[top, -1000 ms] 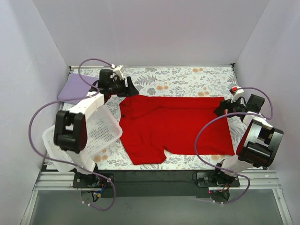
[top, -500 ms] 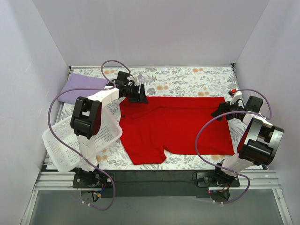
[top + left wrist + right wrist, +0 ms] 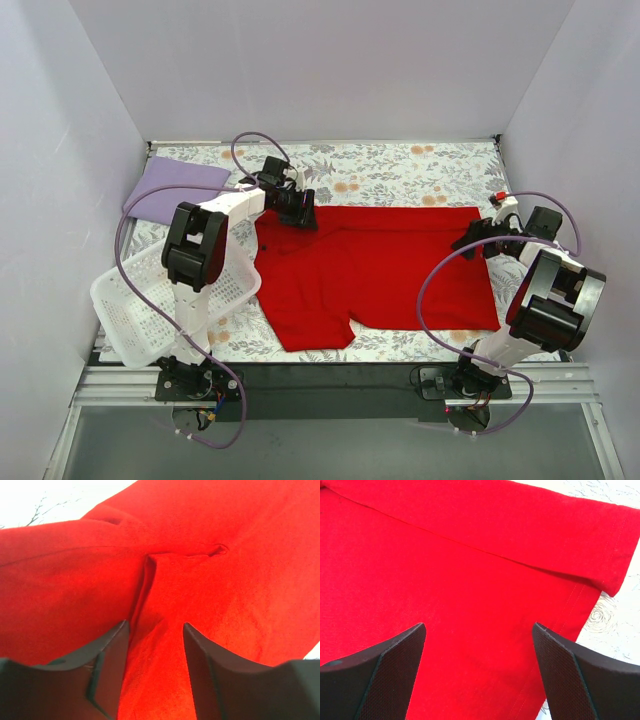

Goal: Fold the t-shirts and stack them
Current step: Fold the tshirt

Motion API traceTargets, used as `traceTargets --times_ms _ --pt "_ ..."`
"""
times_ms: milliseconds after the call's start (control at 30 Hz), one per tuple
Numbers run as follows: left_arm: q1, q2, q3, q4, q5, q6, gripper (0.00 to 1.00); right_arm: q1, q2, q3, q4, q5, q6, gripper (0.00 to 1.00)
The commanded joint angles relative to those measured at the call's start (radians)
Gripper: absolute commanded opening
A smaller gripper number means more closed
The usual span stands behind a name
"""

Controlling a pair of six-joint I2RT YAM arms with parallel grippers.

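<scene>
Tablecloth (image 3: 400, 170): 2 arms (image 3: 225, 207) (image 3: 545, 275) over red t-shirt (image 3: 390, 265)

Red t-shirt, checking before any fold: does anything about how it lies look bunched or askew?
Yes. The red t-shirt is not flat: a raised pleat runs near its far left corner, between the left tool's open jaws, and its near left part juts out unevenly. The right side lies smooth.

The left arm (image 3: 200, 245) and right arm (image 3: 550, 295) are white with black joint blocks, each trailing a looping lilac cable (image 3: 418, 300). Their fingers (image 3: 112, 670) are black wedges.
</scene>
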Motion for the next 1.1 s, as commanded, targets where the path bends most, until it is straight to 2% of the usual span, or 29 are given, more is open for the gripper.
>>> traceTargets --times_ms 0,100,333,500,667,800,900,1033,1067 --pt "-0.009 -0.013 0.039 -0.025 -0.005 0.032 0.45 -0.009 0.015 0.024 -0.008 -0.029 -0.018 0.93" --pt "-0.011 -0.017 0.029 -0.027 0.021 0.038 0.38 -0.011 0.015 0.027 -0.007 -0.029 -0.018 0.93" --pt "-0.011 -0.027 0.011 -0.037 0.029 0.049 0.34 -0.017 0.018 0.030 -0.011 -0.035 -0.015 0.94" --pt "-0.012 -0.040 0.008 -0.037 0.038 0.053 0.08 -0.020 0.018 0.033 -0.015 -0.040 -0.014 0.94" --pt "-0.014 -0.063 -0.012 -0.037 0.088 0.066 0.01 -0.024 0.017 0.034 -0.019 -0.043 -0.012 0.94" --pt "-0.034 -0.085 -0.046 -0.039 0.137 0.073 0.00 -0.028 0.012 0.036 -0.019 -0.047 -0.011 0.94" --pt "-0.076 -0.121 -0.096 -0.031 0.124 0.090 0.00 -0.031 0.013 0.036 -0.021 -0.050 -0.011 0.94" --pt "-0.130 -0.224 -0.224 0.062 0.062 0.086 0.12 -0.037 0.010 0.039 -0.024 -0.058 -0.008 0.95" --pt "-0.138 -0.253 -0.253 0.103 0.053 0.081 0.19 -0.037 0.010 0.039 -0.025 -0.060 -0.009 0.95"
